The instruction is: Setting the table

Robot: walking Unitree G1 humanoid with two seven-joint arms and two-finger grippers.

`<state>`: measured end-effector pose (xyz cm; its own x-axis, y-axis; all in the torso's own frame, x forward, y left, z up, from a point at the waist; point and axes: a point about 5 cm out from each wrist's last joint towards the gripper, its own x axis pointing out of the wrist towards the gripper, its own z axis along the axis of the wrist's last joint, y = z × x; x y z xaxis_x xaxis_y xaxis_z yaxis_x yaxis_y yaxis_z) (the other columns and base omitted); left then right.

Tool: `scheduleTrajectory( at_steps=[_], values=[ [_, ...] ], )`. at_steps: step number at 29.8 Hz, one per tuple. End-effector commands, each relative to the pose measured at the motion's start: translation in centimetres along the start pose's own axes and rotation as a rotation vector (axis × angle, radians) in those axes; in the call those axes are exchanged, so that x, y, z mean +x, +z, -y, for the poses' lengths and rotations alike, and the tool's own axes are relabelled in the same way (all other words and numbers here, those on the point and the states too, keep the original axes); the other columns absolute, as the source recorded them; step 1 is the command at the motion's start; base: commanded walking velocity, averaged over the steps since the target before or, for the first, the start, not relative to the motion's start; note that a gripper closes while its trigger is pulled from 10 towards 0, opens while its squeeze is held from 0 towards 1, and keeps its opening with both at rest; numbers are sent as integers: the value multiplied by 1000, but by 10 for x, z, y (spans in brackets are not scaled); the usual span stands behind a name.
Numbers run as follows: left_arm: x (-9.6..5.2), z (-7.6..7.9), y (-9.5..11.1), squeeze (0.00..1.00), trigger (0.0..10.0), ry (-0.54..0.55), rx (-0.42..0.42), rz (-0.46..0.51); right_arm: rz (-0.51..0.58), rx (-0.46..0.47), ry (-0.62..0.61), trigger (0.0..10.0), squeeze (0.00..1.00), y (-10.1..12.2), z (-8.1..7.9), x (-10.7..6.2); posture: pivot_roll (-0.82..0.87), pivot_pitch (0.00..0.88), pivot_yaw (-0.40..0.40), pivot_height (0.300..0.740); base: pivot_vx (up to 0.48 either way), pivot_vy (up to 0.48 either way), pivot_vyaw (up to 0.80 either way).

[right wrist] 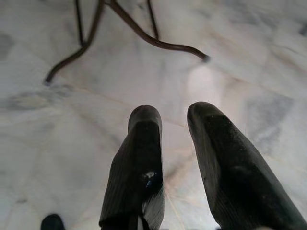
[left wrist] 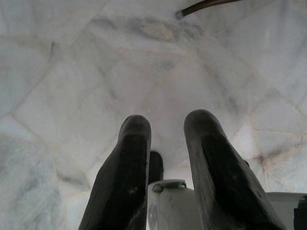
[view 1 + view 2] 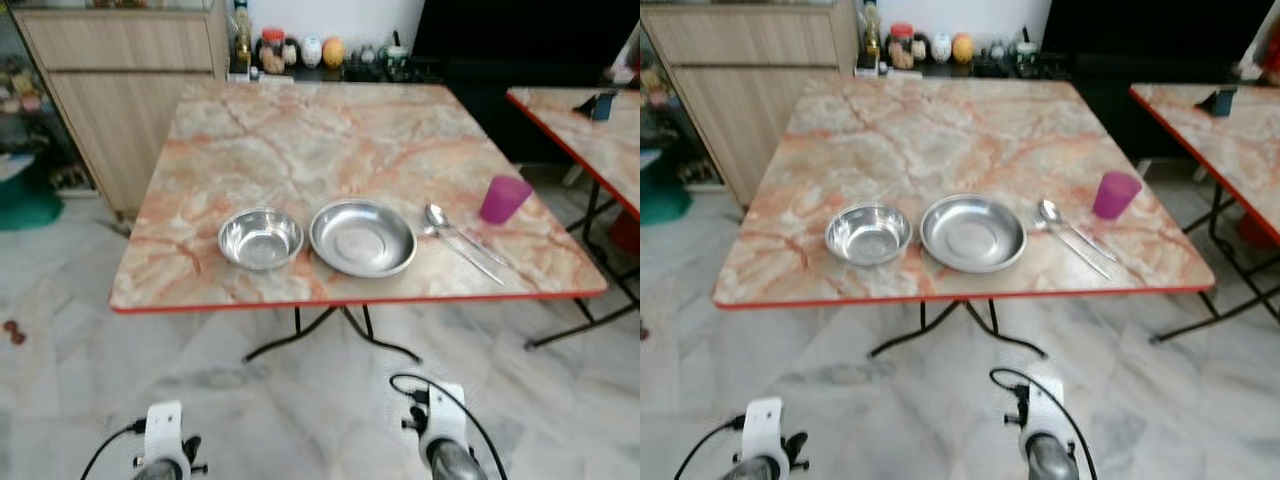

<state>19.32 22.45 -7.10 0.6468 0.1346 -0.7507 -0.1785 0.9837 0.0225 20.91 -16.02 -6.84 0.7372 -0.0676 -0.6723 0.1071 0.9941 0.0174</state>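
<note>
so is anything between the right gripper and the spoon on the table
Nothing on the table blocks it. The right gripper hangs open over the floor, below the table's near edge. The spoon lies between plate and pink cup.

home dining area: marble-top table (image 3: 300,140), cupboard (image 3: 120,90)

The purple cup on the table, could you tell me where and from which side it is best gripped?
Grip the purple cup around its side wall, coming level from the table's near edge. It stands upright and apart from the spoon, so a pincer finger should fit on each side. The right pincer, open, is on its side.
</note>
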Motion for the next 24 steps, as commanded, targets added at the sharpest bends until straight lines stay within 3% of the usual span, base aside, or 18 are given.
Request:
scheduleTrajectory(
  at_steps=[1,12,18,24],
  values=[
    [-1,2,-4,0,10000,-12,-5,-13,31,8,16,10000,0,4,-1,1,32,0,-64,740,0,0,0],
    [-2,1,-9,0,10000,-10,1,-22,109,64,12,10000,0,9,-2,-1,23,0,-57,740,0,0,0],
    [-3,-1,-11,0,10000,-9,7,-24,154,-73,29,10000,0,15,-3,-1,22,0,-68,740,0,0,0],
    [-3,0,-13,0,10000,-11,6,-28,182,-116,35,10000,0,18,-2,-1,26,0,-85,740,0,0,0]
  ],
)
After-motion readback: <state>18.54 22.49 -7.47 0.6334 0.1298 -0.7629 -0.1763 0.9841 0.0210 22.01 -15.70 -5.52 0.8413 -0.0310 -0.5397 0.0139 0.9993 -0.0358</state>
